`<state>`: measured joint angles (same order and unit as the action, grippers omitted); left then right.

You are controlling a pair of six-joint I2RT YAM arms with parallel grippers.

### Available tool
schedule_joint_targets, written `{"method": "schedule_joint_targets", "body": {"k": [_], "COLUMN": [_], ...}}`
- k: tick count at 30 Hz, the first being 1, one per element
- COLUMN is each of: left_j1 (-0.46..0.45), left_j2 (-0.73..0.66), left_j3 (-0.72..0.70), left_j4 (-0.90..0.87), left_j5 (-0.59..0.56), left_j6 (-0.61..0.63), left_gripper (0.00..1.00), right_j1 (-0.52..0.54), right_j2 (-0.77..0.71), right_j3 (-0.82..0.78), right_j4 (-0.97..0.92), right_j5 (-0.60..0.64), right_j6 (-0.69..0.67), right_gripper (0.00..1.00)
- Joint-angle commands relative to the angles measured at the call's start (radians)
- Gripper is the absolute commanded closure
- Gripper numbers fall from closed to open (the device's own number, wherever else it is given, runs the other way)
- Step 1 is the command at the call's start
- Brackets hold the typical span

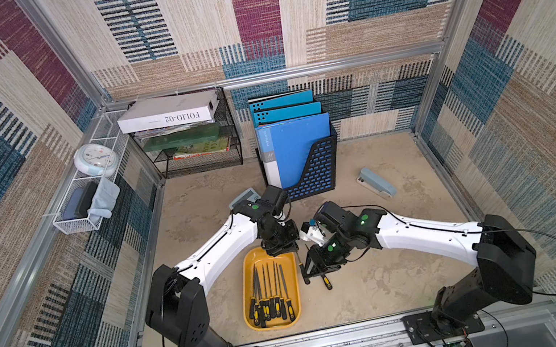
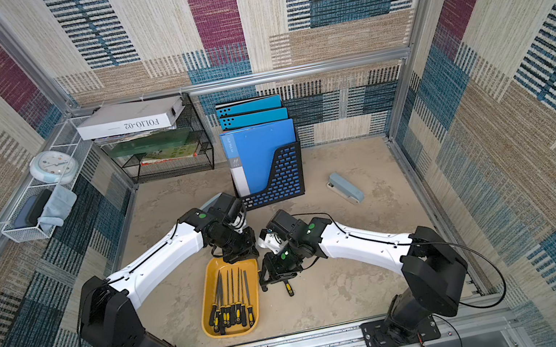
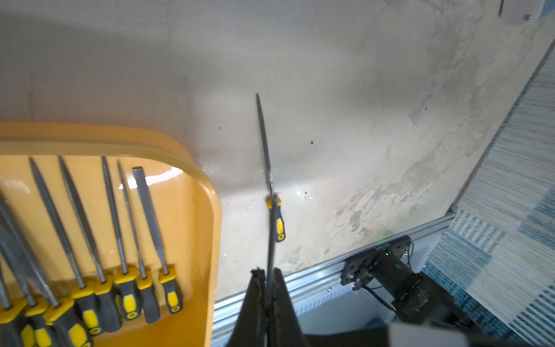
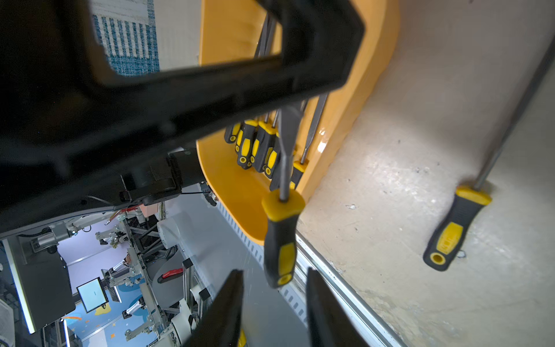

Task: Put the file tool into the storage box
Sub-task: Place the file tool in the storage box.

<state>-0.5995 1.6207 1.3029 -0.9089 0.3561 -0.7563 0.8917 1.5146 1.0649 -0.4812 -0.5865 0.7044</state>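
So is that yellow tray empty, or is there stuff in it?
Not empty. The tray holds a row of files lying side by side, handles together.

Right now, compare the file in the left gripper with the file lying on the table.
The held file hangs handle-down, its blade clamped in the left gripper; the loose file lies flat on the table, ungripped. The held file's blade looks broad, the loose file's thin. Both have black-and-yellow handles and are outside the storage box.
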Motion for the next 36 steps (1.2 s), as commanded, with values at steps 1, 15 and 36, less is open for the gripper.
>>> {"method": "schedule_joint_targets", "body": {"k": [1,15,36], "left_j1": [0.009,0.016,0.010], "left_j2": [-0.033,-0.039,-0.027], "left_j3": [-0.029,-0.195,-0.293], "left_j4": [-0.095,-0.122,-0.065], "left_j5": [-0.078,-0.287,-0.323], "left_j6": [0.095,0.205,0.177], "left_gripper": [0.98,0.98,0.72], "right_j1": [-0.010,-0.053,0.009], "right_j2": [0.001,0.135,0.312], "right_j3": [0.025,0.023,0.107], "right_j4": [-0.031,-0.301,-0.324], "right_j5": [0.014,0.198,0.320], "right_j6": [-0.005,-0.054,-0.097], "right_gripper": [0.38,0.43,0.50]}}
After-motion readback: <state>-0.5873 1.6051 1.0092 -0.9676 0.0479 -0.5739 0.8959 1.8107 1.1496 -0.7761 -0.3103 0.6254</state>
